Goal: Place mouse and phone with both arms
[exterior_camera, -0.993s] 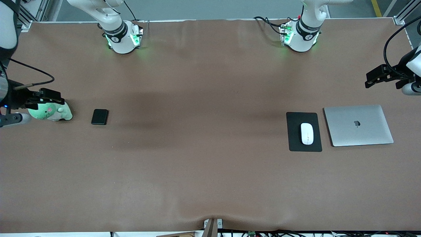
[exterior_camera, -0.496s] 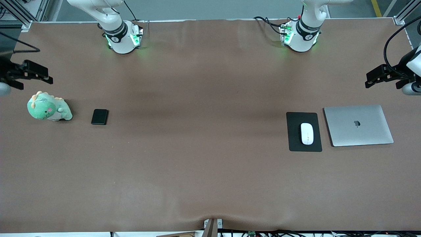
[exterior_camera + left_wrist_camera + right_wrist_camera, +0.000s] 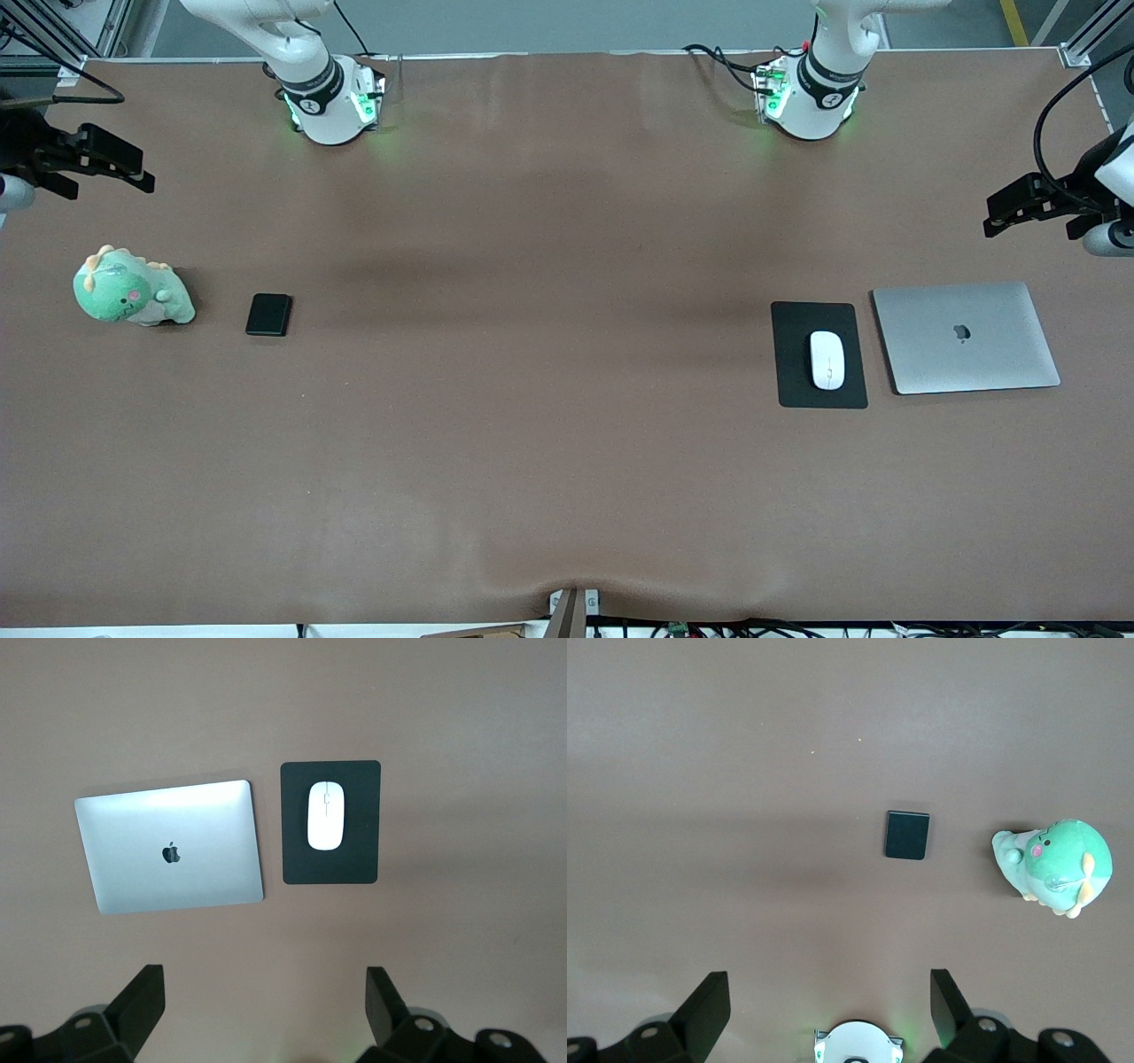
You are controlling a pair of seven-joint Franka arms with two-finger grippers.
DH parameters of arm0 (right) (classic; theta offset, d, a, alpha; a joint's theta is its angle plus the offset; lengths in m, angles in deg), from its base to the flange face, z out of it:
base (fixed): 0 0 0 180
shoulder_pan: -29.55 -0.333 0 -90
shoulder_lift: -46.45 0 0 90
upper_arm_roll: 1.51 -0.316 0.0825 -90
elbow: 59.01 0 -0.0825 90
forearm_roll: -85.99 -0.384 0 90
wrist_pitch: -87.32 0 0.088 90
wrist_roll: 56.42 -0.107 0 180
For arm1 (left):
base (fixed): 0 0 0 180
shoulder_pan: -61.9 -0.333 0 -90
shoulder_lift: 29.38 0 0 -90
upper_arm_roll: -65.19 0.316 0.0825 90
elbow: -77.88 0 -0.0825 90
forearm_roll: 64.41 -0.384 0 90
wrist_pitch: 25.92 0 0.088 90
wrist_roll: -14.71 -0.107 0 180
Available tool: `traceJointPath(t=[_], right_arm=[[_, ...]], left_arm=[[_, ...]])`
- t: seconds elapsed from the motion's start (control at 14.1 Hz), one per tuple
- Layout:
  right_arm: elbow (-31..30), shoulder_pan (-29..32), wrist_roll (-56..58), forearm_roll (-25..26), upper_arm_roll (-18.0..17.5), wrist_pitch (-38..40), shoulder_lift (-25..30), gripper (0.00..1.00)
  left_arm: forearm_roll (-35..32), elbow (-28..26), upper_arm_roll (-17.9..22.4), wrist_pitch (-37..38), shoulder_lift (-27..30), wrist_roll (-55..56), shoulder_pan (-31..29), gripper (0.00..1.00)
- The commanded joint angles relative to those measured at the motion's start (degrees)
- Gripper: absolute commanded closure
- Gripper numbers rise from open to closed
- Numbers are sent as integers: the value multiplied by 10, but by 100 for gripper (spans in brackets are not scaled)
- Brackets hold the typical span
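- Both grippers empty, jaws wide: left gripper (image 3: 1005,213) up over the laptop (image 3: 966,337) end, right gripper (image 3: 115,164) over the plush (image 3: 131,297) end.
- Mouse (image 3: 827,360) lies on the mouse pad (image 3: 793,363); phone (image 3: 268,315) beside the plush.

You see the white glossy mouse (image 3: 827,360) lying flat on the black mouse pad (image 3: 818,391) near the table's (image 3: 567,496) left-arm end. The black phone (image 3: 268,315) lies flat near the right-arm end.

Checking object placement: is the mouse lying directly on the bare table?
No, the mouse rests on the black mouse pad beside the closed laptop.
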Motion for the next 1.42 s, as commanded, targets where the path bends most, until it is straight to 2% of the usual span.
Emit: traceJointPath(t=[0.0, 0.64, 1.35], right_arm=[[-7, 0, -3, 7, -2, -9, 8, 0], [7, 1, 0, 37, -1, -24, -3, 0], [6, 2, 1, 38, 0, -19, -3, 0]], left_arm=[[-6, -1, -3, -3, 6, -5, -4, 0], [-7, -1, -2, -10, 6, -5, -5, 0], [-4, -1, -3, -10, 6, -5, -8, 0]])
